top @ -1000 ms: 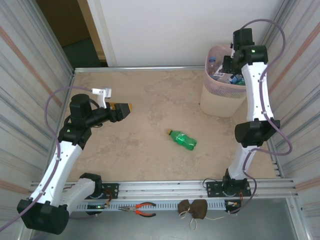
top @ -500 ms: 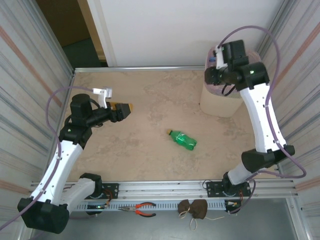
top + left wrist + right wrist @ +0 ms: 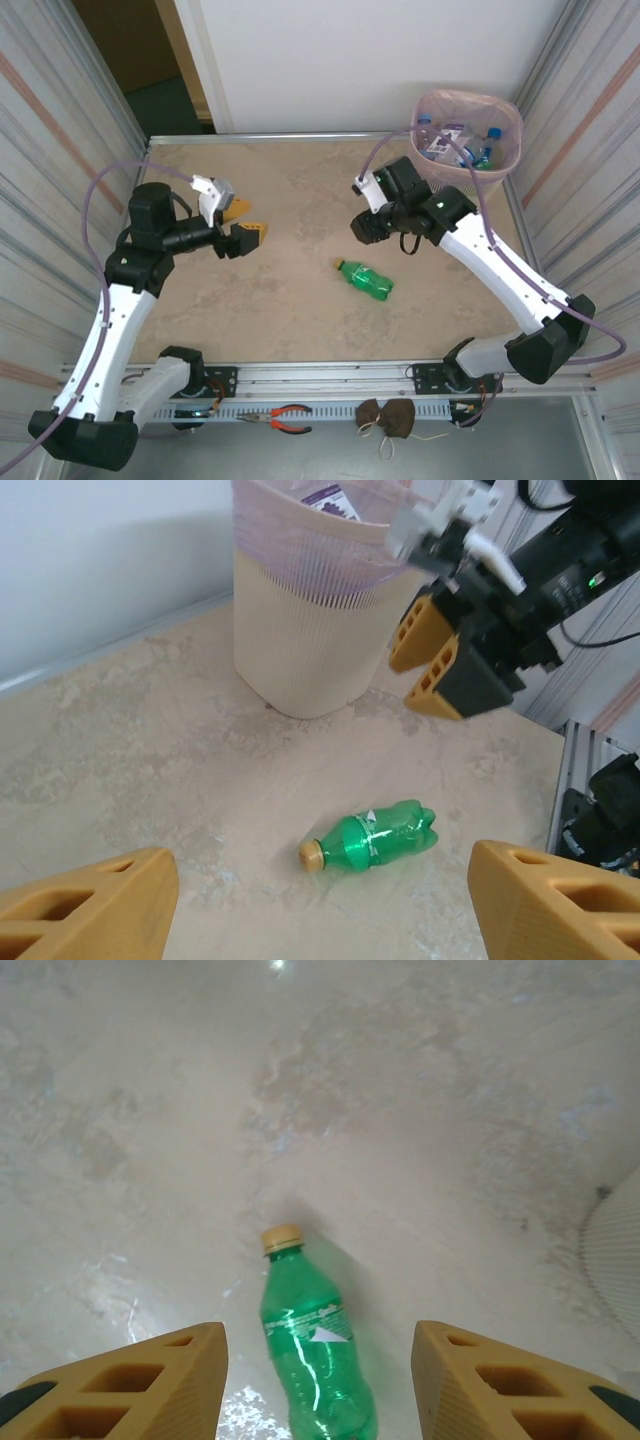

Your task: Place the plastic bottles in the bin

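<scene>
One green plastic bottle (image 3: 364,279) with a tan cap lies on its side in the middle of the table. My right gripper (image 3: 365,228) hovers well above and behind it, open; the bottle (image 3: 315,1350) lies below, between its fingers, untouched. My left gripper (image 3: 245,222) hangs open over the left part of the table and faces the same bottle (image 3: 370,838) from a distance. The pale-pink bin (image 3: 468,94) stands in the far right corner with several plastic bottles (image 3: 455,140) inside. From the left wrist I see the bin (image 3: 300,650) behind the right gripper (image 3: 430,665).
Corrugated metal walls close in the table on the left and right, a white wall at the back. A metal rail runs along the near edge, with red-handled pliers (image 3: 285,418) and a brown pouch (image 3: 388,418) below it. The bin's wall (image 3: 615,1250) shows at the right.
My right arm has swung from over the bin down and left to above the green bottle, and its jaws have widened. The left gripper has turned slightly and stays open.
</scene>
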Tool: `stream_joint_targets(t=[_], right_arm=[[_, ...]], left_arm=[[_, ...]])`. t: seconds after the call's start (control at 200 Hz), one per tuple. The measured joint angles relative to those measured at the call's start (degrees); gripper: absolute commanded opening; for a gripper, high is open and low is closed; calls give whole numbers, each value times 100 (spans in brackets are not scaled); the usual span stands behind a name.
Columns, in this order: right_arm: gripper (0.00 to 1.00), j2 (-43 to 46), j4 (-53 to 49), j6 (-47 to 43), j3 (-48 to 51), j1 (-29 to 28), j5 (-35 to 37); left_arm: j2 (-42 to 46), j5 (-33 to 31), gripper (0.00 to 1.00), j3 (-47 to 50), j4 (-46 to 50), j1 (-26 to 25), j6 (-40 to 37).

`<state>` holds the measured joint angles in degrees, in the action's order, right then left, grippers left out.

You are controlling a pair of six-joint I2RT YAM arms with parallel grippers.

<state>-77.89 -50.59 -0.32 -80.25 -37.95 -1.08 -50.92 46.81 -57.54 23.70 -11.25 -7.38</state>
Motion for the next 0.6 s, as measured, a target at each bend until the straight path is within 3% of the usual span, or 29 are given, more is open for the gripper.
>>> stream_joint_targets(t=[0.185, 0.411, 0.596], right_arm=[[53, -219, 164, -343, 505, -470, -35], [53, -1163, 354, -496, 704, -662, 52], [63, -2072, 376, -485, 605, -710, 205]], left_arm=[[564, -120, 78, 748, -658, 0, -46], [868, -557, 78, 1047, -1060, 2, -44], [992, -800, 78, 1119, -1167, 4, -7]])
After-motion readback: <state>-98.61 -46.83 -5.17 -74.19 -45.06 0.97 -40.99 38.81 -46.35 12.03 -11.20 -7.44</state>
